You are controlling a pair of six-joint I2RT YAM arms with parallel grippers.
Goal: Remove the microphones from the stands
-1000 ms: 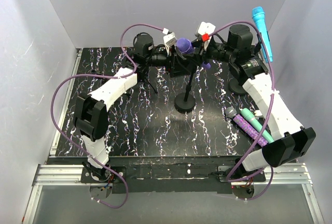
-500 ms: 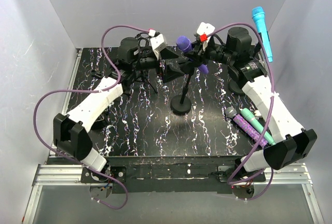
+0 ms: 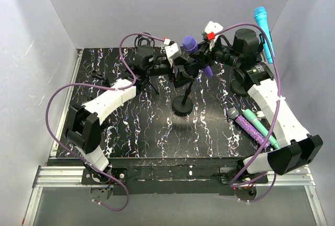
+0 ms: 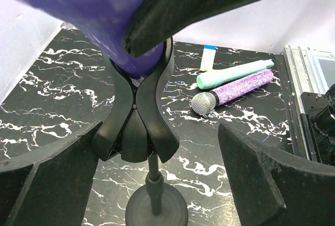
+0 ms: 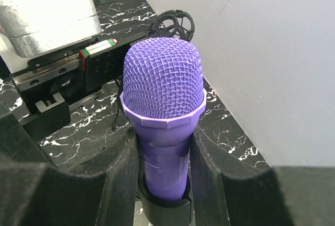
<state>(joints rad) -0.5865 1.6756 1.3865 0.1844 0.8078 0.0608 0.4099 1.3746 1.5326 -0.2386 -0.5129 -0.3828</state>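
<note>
The purple microphone [image 3: 190, 44] sits tilted in the black clip [image 4: 137, 126] of the stand, whose round base [image 3: 183, 105] rests mid-table. My right gripper [image 3: 201, 54] is shut on the microphone body just below its mesh head [image 5: 163, 82], with one finger [image 5: 107, 184] pressed on each side, above the clip [image 5: 162, 207]. My left gripper [image 3: 180, 70] is open. Its fingers [image 4: 261, 179] stand wide apart on either side of the clip, without touching it. The microphone's body [image 4: 94, 11] fills the top of the left wrist view.
A glittery purple microphone [image 3: 246, 124] and a teal one [image 3: 260, 127] lie at the right of the table and also show in the left wrist view [image 4: 235, 89]. A cyan microphone [image 3: 263, 30] stands at the back right. A small black tripod [image 3: 149, 82] stands left of the stand.
My left arm swung back to the left, then returned to the stand with its gripper open around the clip. The right gripper and the microphone head have shifted slightly right.
</note>
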